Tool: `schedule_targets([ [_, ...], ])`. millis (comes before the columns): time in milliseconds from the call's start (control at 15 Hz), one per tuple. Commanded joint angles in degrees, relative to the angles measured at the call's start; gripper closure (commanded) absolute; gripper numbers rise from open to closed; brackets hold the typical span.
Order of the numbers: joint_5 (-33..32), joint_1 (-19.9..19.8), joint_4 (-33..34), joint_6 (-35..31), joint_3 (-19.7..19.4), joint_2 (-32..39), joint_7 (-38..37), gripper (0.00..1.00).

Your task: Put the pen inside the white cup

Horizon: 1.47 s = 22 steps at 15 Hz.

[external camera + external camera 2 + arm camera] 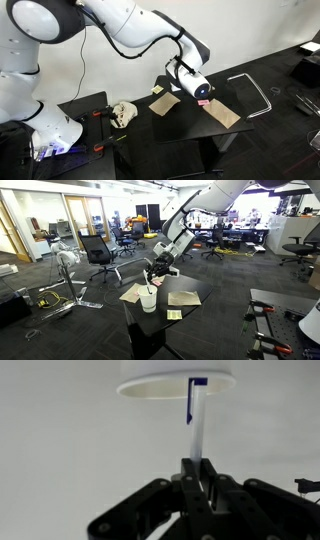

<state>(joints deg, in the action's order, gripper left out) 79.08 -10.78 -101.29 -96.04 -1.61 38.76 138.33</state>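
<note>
Arm: white robot arm (120, 25), extended over the black desk (190, 128) (165, 330) in both exterior views.
Pincer: black two-fingered pincer (197, 468), seen in the wrist view with both fingers clamped tight on the pen's barrel. In an exterior view the pincer (156, 274) is held just above the cup.
Pen: slim white pen with a blue clip (197, 430), gripped at one end and pointed lengthwise at the cup. The blue-clipped end is seen against the cup's opening. Whether it has passed the rim cannot be told.
Cup: white round cup (150, 372) (148, 302), stood upright on the desk directly under the pincer.
Paper: brown paper sheets (133, 293) (165, 104), laid flat on the desk, one on either side of the cup.
Other: crumpled pale object (122, 112), placed on a separate dark surface beside the desk, well apart from the cup.
</note>
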Motion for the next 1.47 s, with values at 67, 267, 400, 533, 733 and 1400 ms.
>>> schedule_targets([
  [67,1.61,0.89,0.25,-1.12,-0.8,0.86,1.37,0.97],
  [267,1.57,1.09,0.27,-2.07,-0.9,1.35,1.45,0.97],
  [400,1.57,1.17,0.29,-2.73,-0.89,1.66,1.43,0.97],
  [533,1.54,1.22,0.32,-3.48,-0.85,1.94,1.4,0.97],
  [733,1.52,1.34,0.34,-4.56,-0.81,2.18,1.34,0.97],
  [1400,1.61,1.65,0.25,-6.98,-0.62,2.76,1.08,0.47],
])
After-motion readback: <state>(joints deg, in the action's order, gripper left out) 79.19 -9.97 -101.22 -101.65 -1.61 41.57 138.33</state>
